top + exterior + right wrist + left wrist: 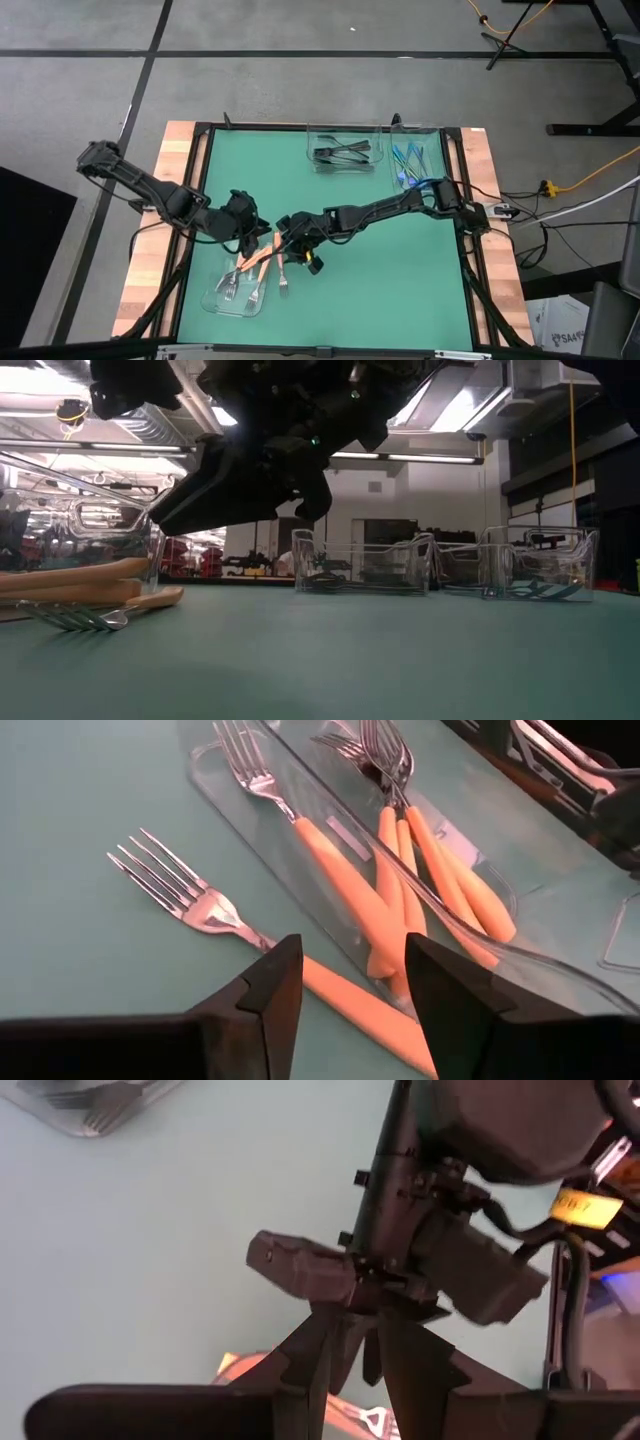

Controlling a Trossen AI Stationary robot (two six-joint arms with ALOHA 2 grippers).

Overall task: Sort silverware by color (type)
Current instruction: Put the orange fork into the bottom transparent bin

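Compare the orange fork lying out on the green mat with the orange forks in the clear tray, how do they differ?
The loose fork lies alone on the bare mat, outside the tray; the tray forks lie bunched together. The right pincer hangs open over the loose fork's handle, not the tray forks'. All share orange handles and silver heads.

Both arms crowd the near-left corner, the left hand (243,222) and right hand (290,240) almost touching over the clear tray (222,298) and a loose orange-handled fork (250,935). The green bench (400,290) to their right lies open up to two far trays (345,150).
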